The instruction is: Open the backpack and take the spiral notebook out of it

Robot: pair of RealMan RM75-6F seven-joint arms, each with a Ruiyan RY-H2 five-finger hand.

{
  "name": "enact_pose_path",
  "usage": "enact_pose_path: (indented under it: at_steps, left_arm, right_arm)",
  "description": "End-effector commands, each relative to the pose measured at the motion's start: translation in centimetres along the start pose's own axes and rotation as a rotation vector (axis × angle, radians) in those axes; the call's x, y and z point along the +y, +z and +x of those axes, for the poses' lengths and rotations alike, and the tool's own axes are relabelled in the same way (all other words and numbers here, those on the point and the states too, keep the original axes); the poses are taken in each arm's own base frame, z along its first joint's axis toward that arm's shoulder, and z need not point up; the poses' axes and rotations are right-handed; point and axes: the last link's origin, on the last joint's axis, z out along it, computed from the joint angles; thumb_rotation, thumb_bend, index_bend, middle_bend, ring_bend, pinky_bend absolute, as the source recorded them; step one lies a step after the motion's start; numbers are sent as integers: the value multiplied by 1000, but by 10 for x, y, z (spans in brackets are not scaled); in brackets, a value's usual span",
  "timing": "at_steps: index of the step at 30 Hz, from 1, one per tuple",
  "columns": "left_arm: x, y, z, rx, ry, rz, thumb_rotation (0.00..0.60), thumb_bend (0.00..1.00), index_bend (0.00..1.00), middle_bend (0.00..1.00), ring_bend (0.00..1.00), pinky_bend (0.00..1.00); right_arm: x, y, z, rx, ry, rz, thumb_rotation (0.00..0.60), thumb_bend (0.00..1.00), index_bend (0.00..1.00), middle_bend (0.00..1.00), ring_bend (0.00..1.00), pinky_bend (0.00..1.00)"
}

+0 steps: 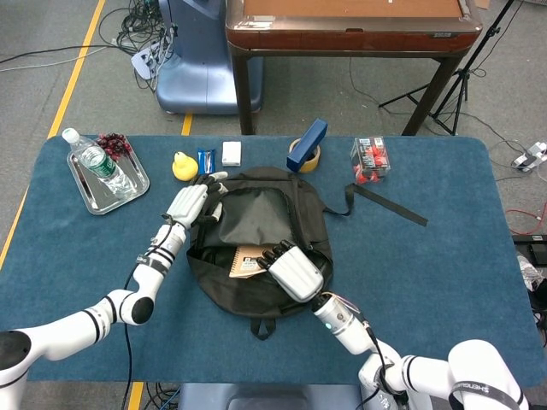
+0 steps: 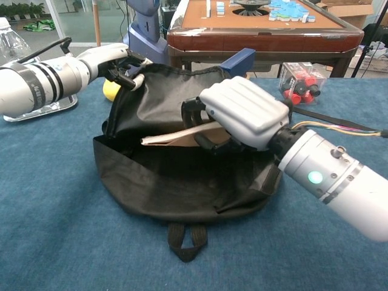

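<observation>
Head view: a black backpack [image 1: 261, 231] lies flat on the blue table [image 1: 444, 273], its main opening unzipped and gaping toward the robot. The right hand [image 1: 295, 272] reaches into that opening, fingers [image 2: 194, 110] curled around the near edge of the spiral notebook [image 1: 249, 262], which it holds. In the chest view the notebook [image 2: 182, 133] is lifted nearly level, its far part over the bag's interior, its free corner pointing toward the left arm. The left hand [image 1: 190, 205] pinches the upper flap of the backpack at its far left corner and holds the fabric raised. Behind the bag stand a yellow duck [image 1: 183, 165], a roll of tape [image 1: 306, 154], and a clear box of red pieces [image 1: 370, 159]. A metal tray [image 1: 90, 190] at the far left carries a water bottle [image 1: 96, 161].
</observation>
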Motion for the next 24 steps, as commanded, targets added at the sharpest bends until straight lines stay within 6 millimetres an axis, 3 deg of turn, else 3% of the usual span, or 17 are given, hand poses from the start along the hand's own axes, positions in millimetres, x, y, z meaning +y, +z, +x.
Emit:
enact_pose_path:
  at_steps: [1, 12, 21, 24]
  left_arm:
    - [0, 1, 0, 1, -2, 1, 600, 589, 395, 126, 59, 7]
    - [-2, -5, 3, -1, 6, 0, 600, 589, 391, 126, 59, 7]
    - [-3, -23, 6, -22, 17, -22, 600, 587, 381, 126, 59, 7]
    - [-4, -31, 8, -49, 21, -27, 600, 530, 335, 126, 58, 7]
  right_arm:
    - [3, -12, 17, 44, 36, -2, 600, 620, 953, 652, 588, 526]
    - [24, -56, 96, 160, 201, -70, 600, 621, 962, 660, 601, 538]
    - [55, -92, 167, 267, 187, -148, 600, 621, 974, 668, 610, 549]
    - [66, -101, 186, 299, 164, -179, 600, 621, 975, 670, 612, 551]
